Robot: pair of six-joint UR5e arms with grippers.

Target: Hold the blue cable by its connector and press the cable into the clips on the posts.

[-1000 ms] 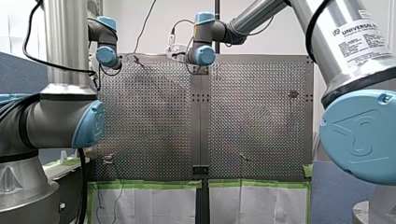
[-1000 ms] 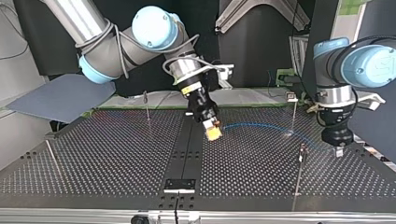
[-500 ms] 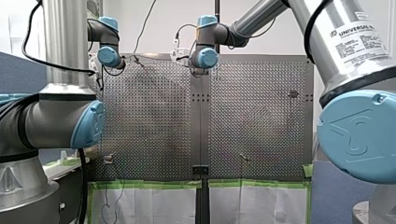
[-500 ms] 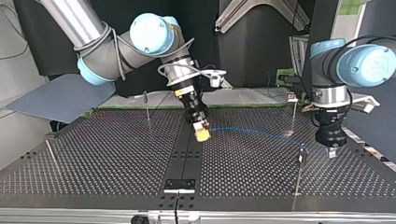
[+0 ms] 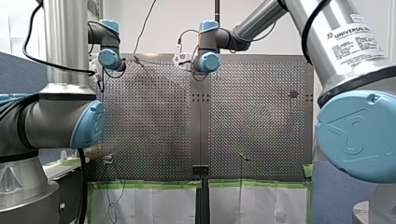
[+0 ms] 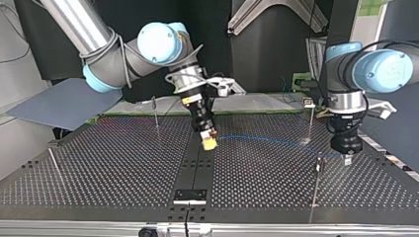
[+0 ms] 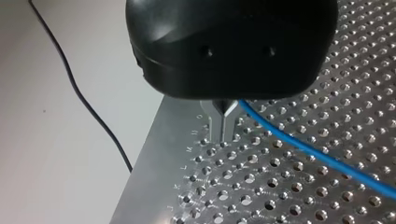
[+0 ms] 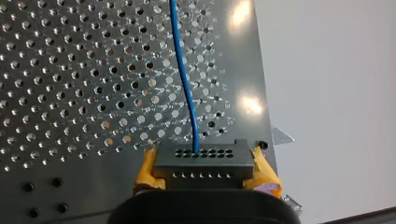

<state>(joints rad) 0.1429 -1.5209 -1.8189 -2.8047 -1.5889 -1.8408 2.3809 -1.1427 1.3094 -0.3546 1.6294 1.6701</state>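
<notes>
The grey connector (image 8: 201, 173) is clamped between the yellow pads of my right gripper (image 8: 201, 161), which is shut on it. The blue cable (image 8: 184, 79) leaves the connector and runs away over the perforated plate. In the top view my right gripper (image 6: 209, 141) hangs tilted over the table's middle strip. From it the blue cable (image 6: 267, 139) arcs low towards that view's right, to my left gripper (image 6: 347, 159). In the left wrist view my left gripper (image 7: 222, 133) has its metal fingers shut on the blue cable (image 7: 308, 151) near the plate's edge.
Thin posts stand on the plate: one (image 6: 155, 112) at the back left of the top view, one (image 6: 310, 121) at the back right, one (image 6: 316, 182) close beside my left gripper and one (image 6: 56, 168) at the front left. A black wire (image 7: 88, 102) lies off the plate's edge.
In the top view my right gripper has carried the connector to the left and become more upright. My left gripper has shifted a little left too, and the cable has followed.
</notes>
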